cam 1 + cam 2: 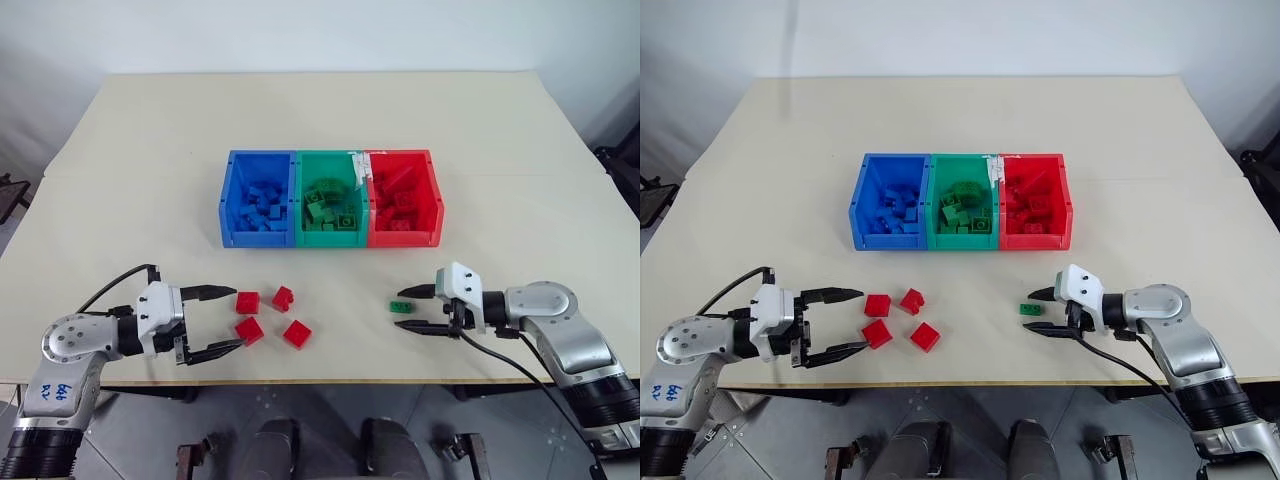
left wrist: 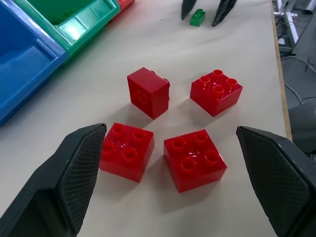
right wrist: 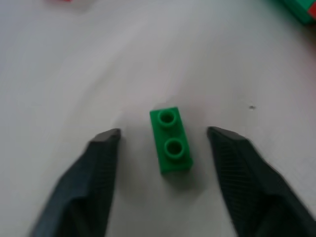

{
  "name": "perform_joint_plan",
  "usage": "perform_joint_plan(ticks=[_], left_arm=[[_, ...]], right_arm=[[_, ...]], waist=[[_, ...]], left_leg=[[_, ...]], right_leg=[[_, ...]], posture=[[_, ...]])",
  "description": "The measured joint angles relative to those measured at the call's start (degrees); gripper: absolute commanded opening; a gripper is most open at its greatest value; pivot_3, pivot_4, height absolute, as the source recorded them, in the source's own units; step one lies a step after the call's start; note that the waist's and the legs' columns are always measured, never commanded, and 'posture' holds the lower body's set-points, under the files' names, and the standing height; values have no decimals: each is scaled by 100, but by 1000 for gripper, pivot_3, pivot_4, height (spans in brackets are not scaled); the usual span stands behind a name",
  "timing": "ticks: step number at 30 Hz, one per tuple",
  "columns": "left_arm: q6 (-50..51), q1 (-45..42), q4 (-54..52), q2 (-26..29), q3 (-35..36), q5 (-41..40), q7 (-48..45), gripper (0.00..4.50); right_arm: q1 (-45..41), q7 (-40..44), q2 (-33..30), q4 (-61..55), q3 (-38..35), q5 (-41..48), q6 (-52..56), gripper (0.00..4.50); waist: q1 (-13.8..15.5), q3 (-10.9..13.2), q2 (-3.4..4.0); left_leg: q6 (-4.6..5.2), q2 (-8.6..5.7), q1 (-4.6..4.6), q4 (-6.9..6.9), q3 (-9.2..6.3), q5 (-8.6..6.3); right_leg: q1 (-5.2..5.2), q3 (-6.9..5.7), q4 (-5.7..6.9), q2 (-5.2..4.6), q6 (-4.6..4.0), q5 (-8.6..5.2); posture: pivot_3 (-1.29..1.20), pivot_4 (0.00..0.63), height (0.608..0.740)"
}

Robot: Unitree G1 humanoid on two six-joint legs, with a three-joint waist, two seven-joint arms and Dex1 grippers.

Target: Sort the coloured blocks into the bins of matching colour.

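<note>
Several red blocks lie in a loose cluster on the table's front left, one tipped on its side. My left gripper is open wide just left of them, touching none. A narrow green block lies flat at the front right. My right gripper straddles it, open, with a gap on each side of the block. The bins stand joined in a row mid-table: blue, green and red. Each holds bricks of its own colour.
The beige table's front edge runs close by, on the near side of both grippers. A black cable loops from the left arm and another hangs from the right arm. Bare tabletop lies between the blocks and the bins.
</note>
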Motion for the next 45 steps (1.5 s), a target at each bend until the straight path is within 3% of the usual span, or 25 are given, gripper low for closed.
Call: perform_joint_plan(ticks=[4, 10, 14, 18, 21, 27, 34, 39, 45], left_arm=[[15, 142, -195, 0, 64, -17, 99, 4500], [231, 458, -482, -179, 289, -230, 472, 4500], [380, 559, -685, -246, 556, -358, 776, 4500], [440, 857, -637, -263, 807, -387, 901, 4500], [443, 903, -603, -301, 902, -406, 964, 4500], [432, 883, -571, -321, 931, -403, 1009, 4500], [432, 870, -572, -376, 925, -378, 1148, 4500], [426, 723, -382, -406, 944, -313, 1308, 4500], [517, 621, -156, -215, 1027, -364, 1106, 4500]], right_arm=[[-25, 176, -11, 49, 50, -37, -143, 470], [-318, -129, 425, -36, -43, 274, 578, 436], [-1138, -804, 901, -366, -210, 696, 1596, 436], [-2215, -1775, 1440, -134, -258, 510, 2139, 436], [-2773, -2363, 1795, 255, -159, 200, 2302, 436], [-3259, -2720, 2377, 1232, 2, -159, 1958, 436], [-3390, -2656, 2498, 1592, -39, -262, 1590, 2847], [-2698, -1957, 1952, 808, -164, 74, 1501, 4485], [-1234, -632, 973, -447, -523, 853, 1351, 4485]], waist=[[-17, 0, 0], [-35, 0, 1], [-40, 1, 2], [-47, 1, 2], [-26, 1, 1], [-55, 1, 1], [-164, 1, 1], [-161, 0, 0], [-152, 0, 0]], left_leg=[[0, 1, 1, 0, 1, 0], [-3, 7, 1, 0, 2, -2], [-10, 12, 0, -1, 2, -3], [-12, 12, -1, -5, 2, -5], [-12, 11, -1, -7, -1, -5], [-11, 9, -4, -15, 1, -5], [-10, 10, -4, -26, 0, -4], [-10, 11, -3, -35, 0, -4], [-8, 17, -2, -40, 6, -6]], right_leg=[[0, 0, 1, 0, 0, 0], [-4, 1, 3, 2, -2, 1], [-11, 1, 4, 7, -8, 2], [-18, 1, 5, 6, -11, 3], [-19, -2, 8, 7, -14, 4], [-22, -4, 23, 7, -17, 6], [-23, -12, 22, 8, -17, 6], [-21, -22, 15, 8, -16, 6], [-17, -25, 4, 9, -16, 6]], posture=[[0, 150, 740], [0, 150, 740], [0, 150, 740], [0, 150, 740], [0, 150, 740], [0, 150, 740], [0, 150, 740], [0, 150, 740], [0, 150, 740]])
